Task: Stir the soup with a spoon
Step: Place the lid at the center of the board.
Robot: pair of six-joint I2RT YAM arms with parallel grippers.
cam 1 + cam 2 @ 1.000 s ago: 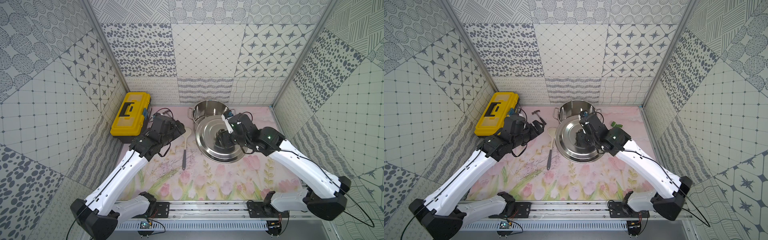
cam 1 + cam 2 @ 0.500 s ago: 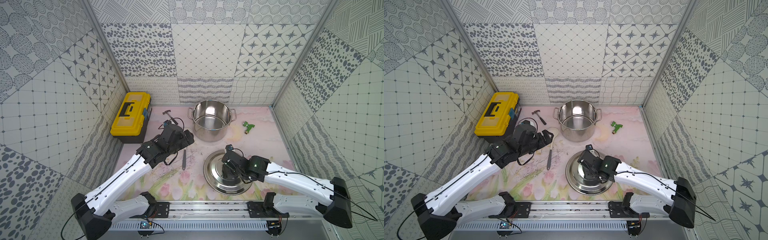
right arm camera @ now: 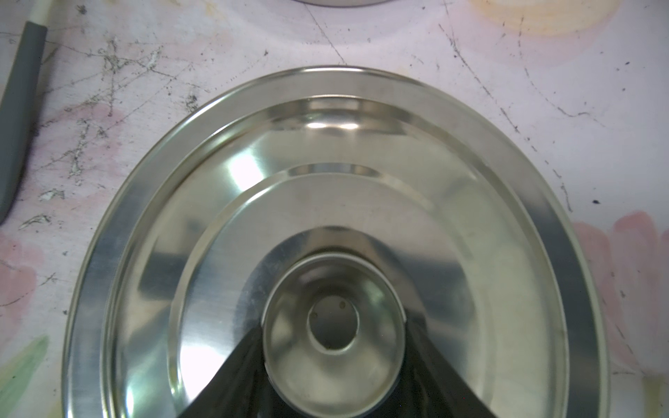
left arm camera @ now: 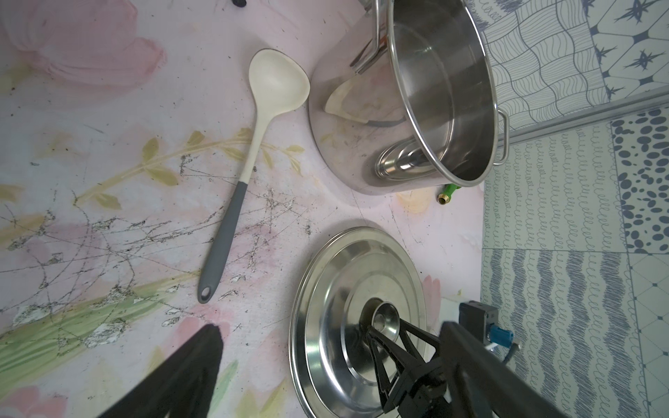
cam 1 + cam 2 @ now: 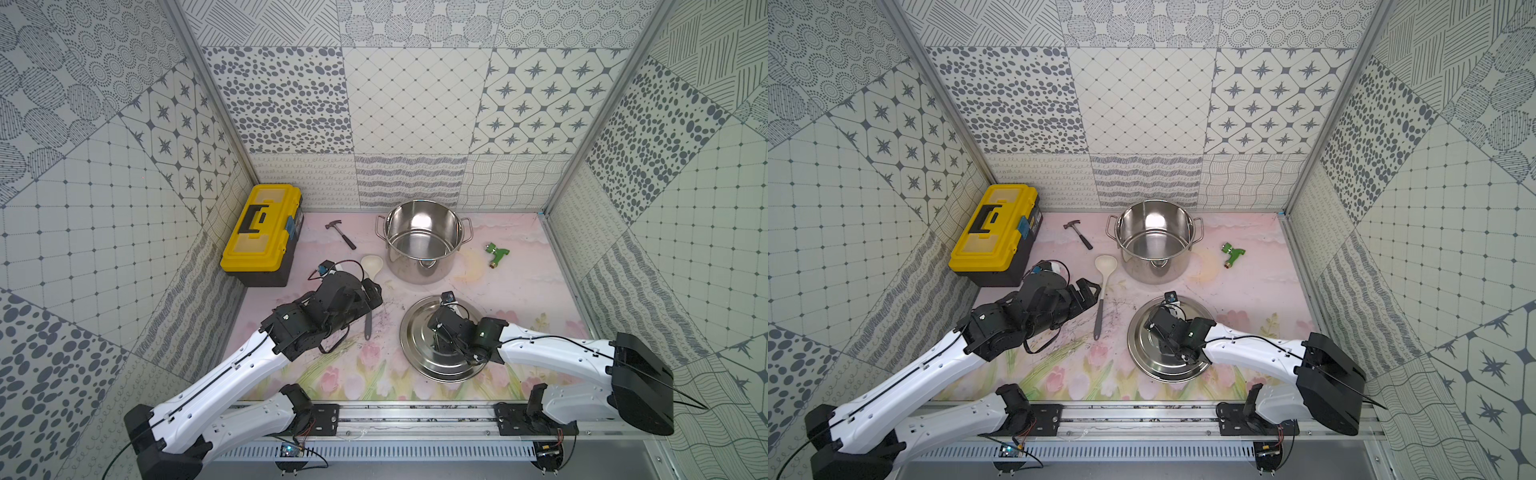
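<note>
Spoon (image 5: 1101, 297) lies flat on the floral mat (image 5: 519, 299), untouched. It has a matte cream oval bowl and neck and a slim dark grey handle with a hang-hole at the end. The bowl is up, close to the foot of the pot (image 5: 415, 272), and the handle points back toward the rail. In the left wrist view the spoon (image 4: 246, 173) is fully in sight, and the mat around it has a scuffed, scratched print. Left gripper (image 5: 1090, 293) hangs high above the spoon with its black jaws spread wide and nothing between them; I see no contact. The pot is polished steel, round and straight-walled, with two wire loop handles and a mirror-bright inside. Lid (image 5: 419, 365) is a shallow stepped steel disc, dome side up, low on the mat in front of the pot and apart from the spoon handle. Can't tell if it is fully set down. Right gripper (image 3: 333, 333) is clamped at mid width on the lid's flared, cup-shaped steel knob (image 4: 385, 320), with one black finger on each side. A yellow plastic toolbox (image 5: 259, 232) with a black handle sits at the back left, a small hammer (image 5: 340, 234) lies between it and the pot, and a green fitting (image 5: 496, 253) with a brass end lies right of the pot.
</note>
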